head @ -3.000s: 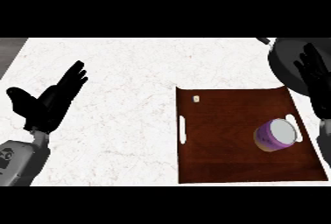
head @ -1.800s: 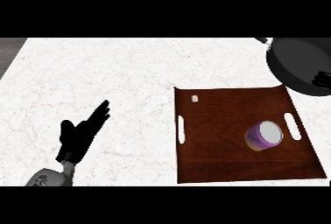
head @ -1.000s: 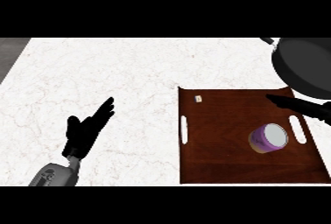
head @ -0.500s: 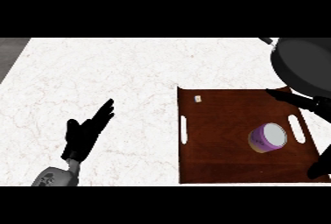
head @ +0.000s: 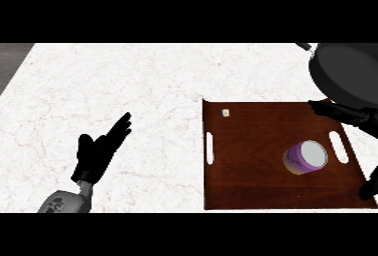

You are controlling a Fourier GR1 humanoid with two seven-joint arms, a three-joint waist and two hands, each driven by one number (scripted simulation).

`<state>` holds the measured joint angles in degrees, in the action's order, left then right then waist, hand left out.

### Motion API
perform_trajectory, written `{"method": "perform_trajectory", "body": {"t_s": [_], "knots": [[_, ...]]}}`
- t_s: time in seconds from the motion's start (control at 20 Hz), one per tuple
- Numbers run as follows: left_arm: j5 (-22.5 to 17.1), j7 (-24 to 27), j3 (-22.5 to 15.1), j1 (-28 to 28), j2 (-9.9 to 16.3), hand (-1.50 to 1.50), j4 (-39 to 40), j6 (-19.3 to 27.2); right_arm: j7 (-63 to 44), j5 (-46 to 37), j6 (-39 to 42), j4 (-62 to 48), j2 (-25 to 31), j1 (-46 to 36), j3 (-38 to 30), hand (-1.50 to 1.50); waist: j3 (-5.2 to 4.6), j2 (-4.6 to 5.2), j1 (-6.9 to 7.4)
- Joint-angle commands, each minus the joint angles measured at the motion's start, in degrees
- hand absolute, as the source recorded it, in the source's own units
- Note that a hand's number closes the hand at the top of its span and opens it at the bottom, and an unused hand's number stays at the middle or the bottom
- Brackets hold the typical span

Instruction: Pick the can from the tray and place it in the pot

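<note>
- Purple can (head: 306,157) standing upright on the right half of the brown tray (head: 251,185), pale lid end facing up, just beside the tray's right handle slot (head: 339,147).
- Dark pot (head: 347,75) off the tray's far right corner, cut by the view's right edge, well clear of the can.
- Right hand (head: 341,112) coming in from the right edge over the tray's far right corner, between pot and can; dark fingers pointing left, spread and holding nothing. Another dark part of that arm showing low at the right edge, near the tray's near corner.
- Left hand (head: 102,149) resting on the white tabletop (head: 125,85) well left of the tray, fingers straight and up, empty.
- Step in hand, by the look of it: the reach, with no contact on the can yet.
- Best done by bringing the palm over the can's middle and closing across its curved side, not its ends.
- Worth minding: an upright can may tip at a nudge, so better to close thumb and fingers together than to push from one side.
- Once lifted, only a short carry up and right, clearing the pot's rim before lowering in.
- Small pale bit (head: 225,113) near the tray's far left corner, out of the way.
</note>
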<state>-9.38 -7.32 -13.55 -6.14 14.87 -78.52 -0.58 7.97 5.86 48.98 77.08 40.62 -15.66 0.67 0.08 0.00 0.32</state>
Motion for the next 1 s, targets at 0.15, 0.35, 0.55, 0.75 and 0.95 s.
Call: {"method": "perform_trajectory", "body": {"t_s": [0.15,0.35,0.55,0.75,0.95], "knots": [[0.5,-1.0,2.0,0.6,0.1,0.00,-0.2,-1.6,-4.7,5.7,3.2,-3.1,-6.5,0.0,-0.5,-1.50,-0.09,-0.02,-0.15],[2.8,1.3,2.8,-4.3,-2.4,0.00,7.0,-1.5,-3.2,1.7,1.7,-7.0,-10.0,0.3,0.2,-1.50,-0.09,0.12,-0.38],[2.9,2.3,2.2,3.8,-1.6,0.00,-0.7,-3.0,2.3,-1.9,4.1,-14.5,-10.7,-0.7,-1.3,-1.50,-0.05,0.11,0.24],[3.4,0.9,3.4,3.6,-1.8,0.00,-0.8,-3.8,-1.8,-3.4,0.7,-11.9,-16.4,-1.1,1.2,-1.50,-0.08,-0.01,-0.02],[3.3,-1.5,4.0,1.8,-1.4,0.00,-1.7,-4.6,17.9,-15.9,-0.5,-12.5,-12.8,2.6,4.1,1.50,-0.01,0.08,0.05]]}}
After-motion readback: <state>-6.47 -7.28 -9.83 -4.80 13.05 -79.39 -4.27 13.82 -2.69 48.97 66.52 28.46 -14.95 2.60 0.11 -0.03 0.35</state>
